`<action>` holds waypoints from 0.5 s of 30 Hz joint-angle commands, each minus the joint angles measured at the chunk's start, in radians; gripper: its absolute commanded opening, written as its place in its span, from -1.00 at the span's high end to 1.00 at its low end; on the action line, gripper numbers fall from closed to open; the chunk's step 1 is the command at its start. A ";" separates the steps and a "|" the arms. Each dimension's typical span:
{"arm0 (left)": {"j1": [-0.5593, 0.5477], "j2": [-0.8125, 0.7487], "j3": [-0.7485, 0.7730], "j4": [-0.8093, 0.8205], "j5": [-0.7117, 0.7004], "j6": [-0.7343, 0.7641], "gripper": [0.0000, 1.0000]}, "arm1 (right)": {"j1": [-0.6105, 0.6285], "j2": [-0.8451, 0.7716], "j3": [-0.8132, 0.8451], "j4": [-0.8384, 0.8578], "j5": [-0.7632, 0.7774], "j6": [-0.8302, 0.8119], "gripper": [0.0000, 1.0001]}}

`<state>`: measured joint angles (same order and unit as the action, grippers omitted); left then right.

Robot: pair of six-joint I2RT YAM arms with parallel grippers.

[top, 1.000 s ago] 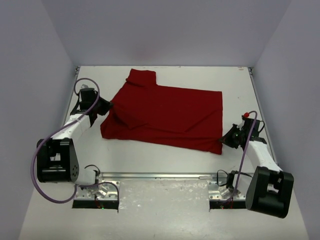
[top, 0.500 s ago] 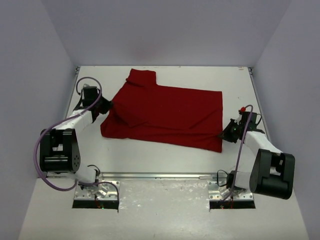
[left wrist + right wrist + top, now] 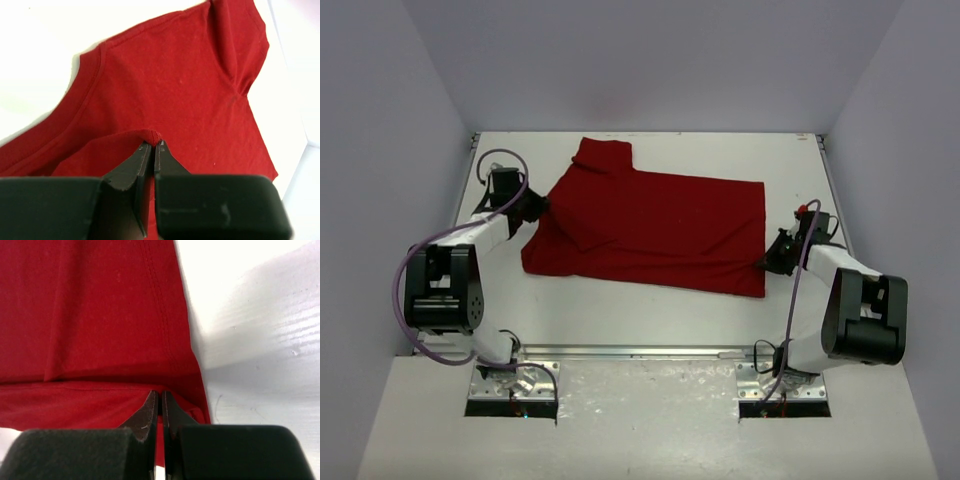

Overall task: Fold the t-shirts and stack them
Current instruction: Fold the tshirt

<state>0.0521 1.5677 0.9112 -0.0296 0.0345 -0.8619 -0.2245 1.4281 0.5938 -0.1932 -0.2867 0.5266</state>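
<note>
Left gripper [image 3: 152, 146]: jaws closed to a sliver, pinching a small raised fold of the t-shirt [image 3: 650, 225] at its left edge in the overhead frame. Right gripper [image 3: 160, 396]: same, clamped thin on the hem at the t-shirt's lower-right corner. T-shirt lies spread on the table [image 3: 650, 320], centre of frame, with a sleeve sticking out toward upper left.

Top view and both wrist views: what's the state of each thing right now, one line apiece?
t-shirt: lying mostly flat on the table, with a small flap turned over near its left edge.
left hand: shut on the t-shirt, pinching a raised fold of cloth.
right hand: shut on the t-shirt at its hemmed edge.
</note>
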 commanded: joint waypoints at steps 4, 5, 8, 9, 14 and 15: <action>-0.015 0.043 0.051 0.068 -0.024 -0.009 0.99 | 0.014 0.026 0.050 0.046 0.035 -0.008 0.70; -0.018 0.049 0.054 0.065 -0.025 -0.009 0.99 | 0.016 0.038 0.055 0.041 0.026 -0.008 0.49; -0.020 0.060 0.058 0.063 -0.025 -0.017 0.90 | 0.037 0.028 0.069 0.034 0.024 -0.011 0.13; -0.020 0.060 0.063 0.065 -0.025 -0.020 0.88 | 0.045 0.020 0.078 0.026 0.046 -0.013 -0.09; -0.021 0.078 0.126 0.066 -0.028 -0.011 0.69 | 0.154 -0.011 0.224 -0.074 0.095 -0.049 -0.25; -0.021 0.098 0.155 0.071 -0.028 -0.011 0.61 | 0.187 -0.012 0.250 -0.116 0.166 -0.063 -0.25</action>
<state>0.0387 1.6539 0.9817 -0.0269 0.0216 -0.8734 -0.1173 1.4635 0.7364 -0.2577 -0.2104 0.5034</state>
